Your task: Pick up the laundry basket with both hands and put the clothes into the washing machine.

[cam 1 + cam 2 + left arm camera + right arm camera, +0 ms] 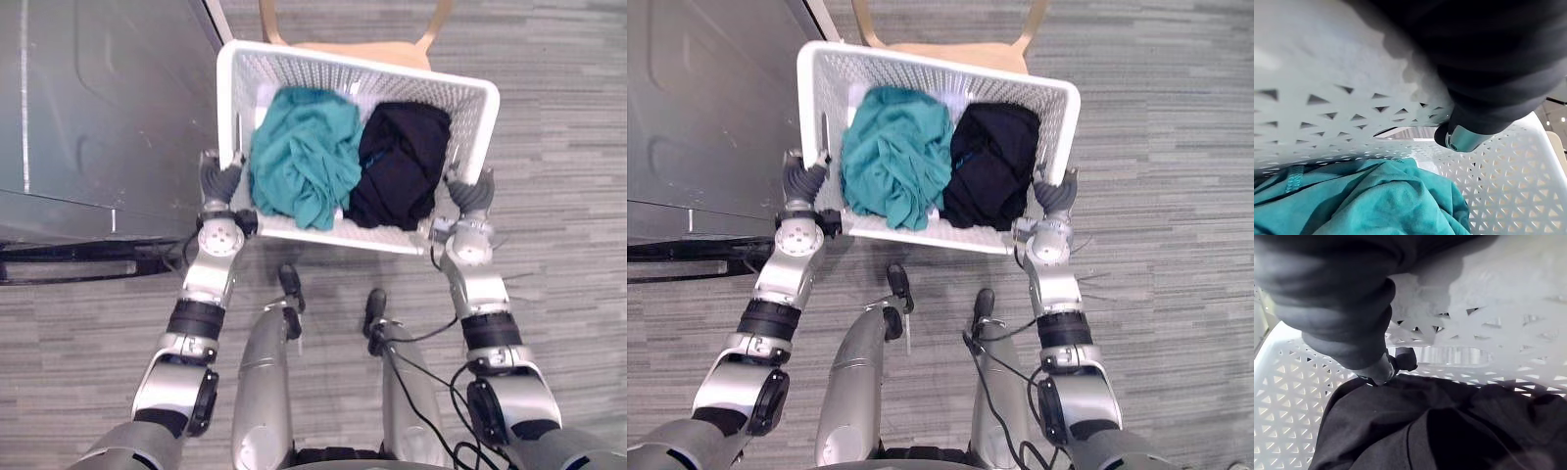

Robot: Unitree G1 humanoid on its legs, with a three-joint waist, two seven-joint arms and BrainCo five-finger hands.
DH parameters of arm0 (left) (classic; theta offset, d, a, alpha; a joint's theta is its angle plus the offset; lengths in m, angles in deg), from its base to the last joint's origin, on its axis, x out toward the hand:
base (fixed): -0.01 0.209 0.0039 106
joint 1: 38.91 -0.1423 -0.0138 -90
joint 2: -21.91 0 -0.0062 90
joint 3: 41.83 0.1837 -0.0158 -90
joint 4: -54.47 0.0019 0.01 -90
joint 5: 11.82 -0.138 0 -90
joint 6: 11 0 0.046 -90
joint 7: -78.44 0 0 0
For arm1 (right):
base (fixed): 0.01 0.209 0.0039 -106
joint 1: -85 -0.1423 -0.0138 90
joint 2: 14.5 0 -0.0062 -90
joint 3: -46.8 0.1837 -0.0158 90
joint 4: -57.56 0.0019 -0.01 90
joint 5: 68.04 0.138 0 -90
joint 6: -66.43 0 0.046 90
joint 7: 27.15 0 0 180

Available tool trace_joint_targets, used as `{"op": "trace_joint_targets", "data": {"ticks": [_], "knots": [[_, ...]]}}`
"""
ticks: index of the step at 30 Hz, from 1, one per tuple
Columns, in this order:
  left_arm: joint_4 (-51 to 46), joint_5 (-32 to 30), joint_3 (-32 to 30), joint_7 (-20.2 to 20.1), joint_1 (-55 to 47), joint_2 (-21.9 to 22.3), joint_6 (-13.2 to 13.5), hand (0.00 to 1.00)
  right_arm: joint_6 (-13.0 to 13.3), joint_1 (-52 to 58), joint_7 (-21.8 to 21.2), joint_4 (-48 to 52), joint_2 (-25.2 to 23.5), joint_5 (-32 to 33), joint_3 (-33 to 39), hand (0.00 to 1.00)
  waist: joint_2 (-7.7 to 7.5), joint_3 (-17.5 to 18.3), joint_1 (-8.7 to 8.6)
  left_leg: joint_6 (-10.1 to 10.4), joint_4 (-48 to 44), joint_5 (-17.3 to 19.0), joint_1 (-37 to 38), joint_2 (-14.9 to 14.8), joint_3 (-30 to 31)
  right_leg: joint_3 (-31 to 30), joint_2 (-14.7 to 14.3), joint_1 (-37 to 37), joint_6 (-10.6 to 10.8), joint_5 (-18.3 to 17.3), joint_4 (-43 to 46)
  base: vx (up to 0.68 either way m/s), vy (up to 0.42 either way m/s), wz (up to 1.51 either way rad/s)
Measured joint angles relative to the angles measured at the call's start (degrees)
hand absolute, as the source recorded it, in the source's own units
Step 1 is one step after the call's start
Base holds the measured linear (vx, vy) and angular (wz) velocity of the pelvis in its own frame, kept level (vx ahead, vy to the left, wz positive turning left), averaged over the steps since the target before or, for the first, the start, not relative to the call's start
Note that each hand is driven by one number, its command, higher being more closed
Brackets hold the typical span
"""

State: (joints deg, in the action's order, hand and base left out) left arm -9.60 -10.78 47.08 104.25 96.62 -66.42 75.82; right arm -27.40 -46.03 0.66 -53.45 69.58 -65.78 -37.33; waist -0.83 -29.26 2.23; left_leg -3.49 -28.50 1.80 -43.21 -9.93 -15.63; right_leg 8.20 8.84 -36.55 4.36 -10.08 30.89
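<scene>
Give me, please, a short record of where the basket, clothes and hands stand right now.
basket: white, gripped at both ends
left hand: curled on the left handle
right hand: curled on the right handle
teal garment: inside, left half
black garment: inside, right half
wooden chair: just beyond the basket
dark grey machine: on the robot's left

White plastic laundry basket (362,70) w/ triangle-hole lattice walls. Crumpled teal cloth (304,157) & black garment (402,162), both plain. Tan wooden chair (353,51). Grey carpet floor (558,196), fine horiz. streaks. Dark grey machine panel (98,108), plain.
</scene>
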Motion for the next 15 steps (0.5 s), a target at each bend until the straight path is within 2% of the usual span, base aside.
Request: {"op": "trace_joint_targets", "data": {"ticks": [6,13,15], "knots": [[6.0,2.7,-4.1,1.7,6.2,0.2,-0.1,0.0,0.5,-7.1,0.8,-2.9,0.1,2.9,1.2,0.0,0.05,-0.5,-0.09,-0.1,-0.5,-0.1,-0.6,-0.1,1.0,1.6,0.2,0.2,0.0,0.0,0.2,0.11,-0.034,0.04],[5.6,3.0,-5.9,2.0,4.7,1.3,0.1,0.0,0.9,-3.9,0.5,-2.7,-1.5,4.1,1.5,0.0,0.06,-0.5,0.26,0.1,-0.4,0.0,2.4,0.0,1.3,2.4,0.4,3.0,-0.2,-0.1,0.8,0.05,-0.03,0.05],[2.9,3.0,-6.0,2.0,2.1,1.9,0.2,0.0,1.3,-0.8,-0.4,1.6,-2.2,4.1,1.1,0.0,0.06,-0.5,0.28,0.7,0.1,0.5,3.8,0.2,1.3,2.4,0.4,4.3,-1.2,-0.8,0.5,-0.02,-0.014,0.0]]}}
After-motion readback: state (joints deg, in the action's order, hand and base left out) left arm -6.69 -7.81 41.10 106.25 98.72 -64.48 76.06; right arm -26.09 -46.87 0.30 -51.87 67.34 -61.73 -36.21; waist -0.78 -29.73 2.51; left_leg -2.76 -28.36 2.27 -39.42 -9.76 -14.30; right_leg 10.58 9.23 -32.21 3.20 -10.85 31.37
